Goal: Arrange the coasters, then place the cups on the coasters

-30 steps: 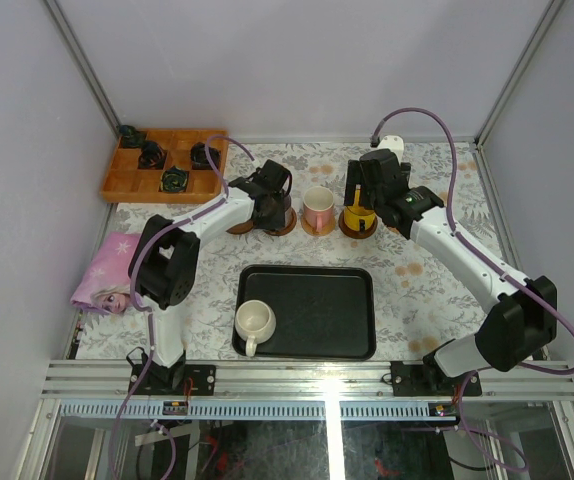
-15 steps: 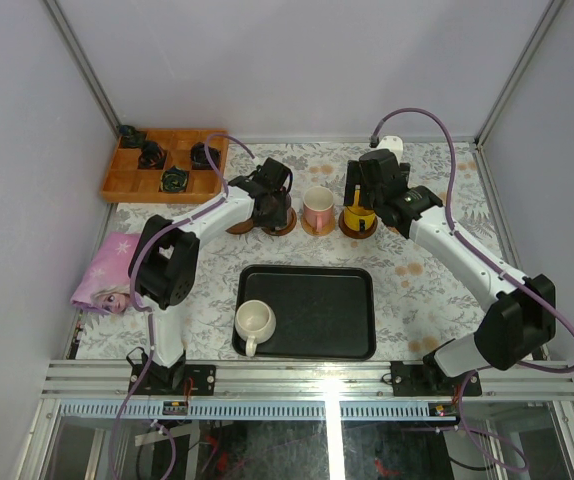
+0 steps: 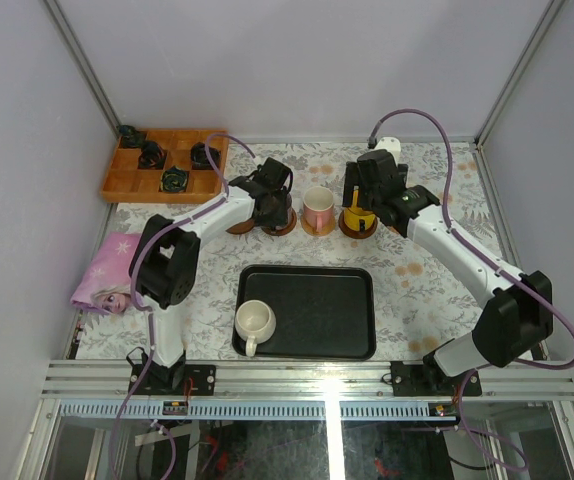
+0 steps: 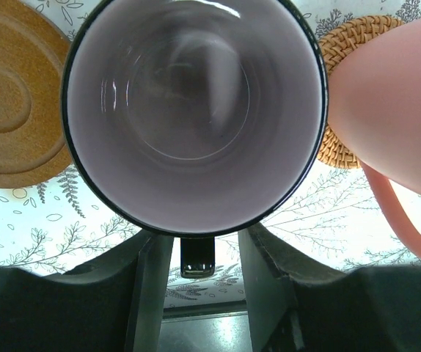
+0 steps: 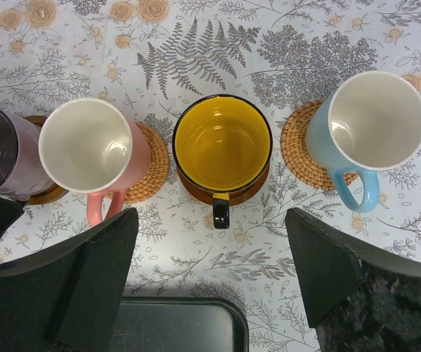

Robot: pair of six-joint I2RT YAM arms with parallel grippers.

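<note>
The mauve cup (image 4: 192, 110) stands on a brown coaster (image 3: 281, 226). My left gripper (image 4: 204, 246) is open, its fingers either side of the cup's dark handle (image 4: 196, 257) with a gap on each side. An empty brown coaster (image 4: 12, 95) lies to its left. The pink cup (image 5: 86, 147), yellow cup (image 5: 221, 143) and blue cup (image 5: 375, 121) each sit on a coaster in a row. My right gripper (image 5: 210, 216) hangs wide open above the yellow cup's handle. The cream cup (image 3: 255, 320) sits in the black tray (image 3: 317, 335).
A wooden compartment box (image 3: 127, 185) with dark items stands at the back left. A pink printed cloth (image 3: 107, 272) lies at the left edge. The tray takes up the near middle of the patterned tablecloth.
My left gripper's jaws have eased slightly apart around the mauve cup's handle. My right gripper has stayed above the yellow cup.
</note>
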